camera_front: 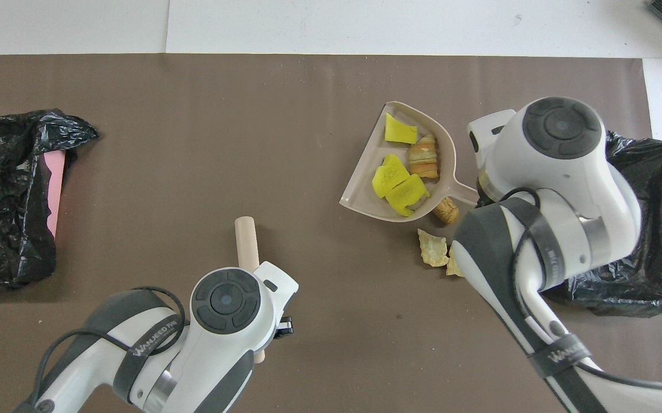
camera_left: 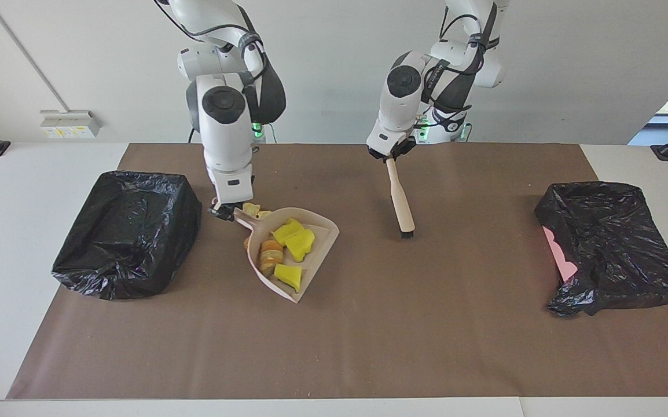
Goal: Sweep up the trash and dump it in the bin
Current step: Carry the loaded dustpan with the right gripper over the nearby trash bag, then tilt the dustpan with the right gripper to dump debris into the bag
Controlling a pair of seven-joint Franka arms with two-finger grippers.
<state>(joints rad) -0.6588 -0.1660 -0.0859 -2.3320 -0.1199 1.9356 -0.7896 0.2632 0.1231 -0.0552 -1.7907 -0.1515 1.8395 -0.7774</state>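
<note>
The beige dustpan (camera_left: pixel 316 231) (camera_front: pixel 365 201) is held up above the brown mat, beside the black-lined bin (camera_left: pixel 128 231) (camera_front: pixel 635 258) at the right arm's end. It holds three yellow pieces (camera_left: pixel 293 240) (camera_front: pixel 397 186) and orange-brown bread chunks (camera_left: pixel 271 255) (camera_front: pixel 424 160). One bread chunk (camera_front: pixel 447 210) and tan flaky pieces (camera_left: pixel 251 208) (camera_front: pixel 433 248) lie on the mat just outside the pan, by its handle. My right gripper (camera_left: pixel 222 211) is shut on the dustpan's handle. My left gripper (camera_left: pixel 391 155) is shut on the wooden brush (camera_left: pixel 400 200) (camera_front: pixel 246 241), its bristles down at the mat.
A second black-lined bin (camera_left: pixel 606 243) (camera_front: pixel 4 195), with pink showing at its side, stands at the left arm's end. The brown mat (camera_left: pixel 369 336) is speckled with fine crumbs. White table shows around the mat.
</note>
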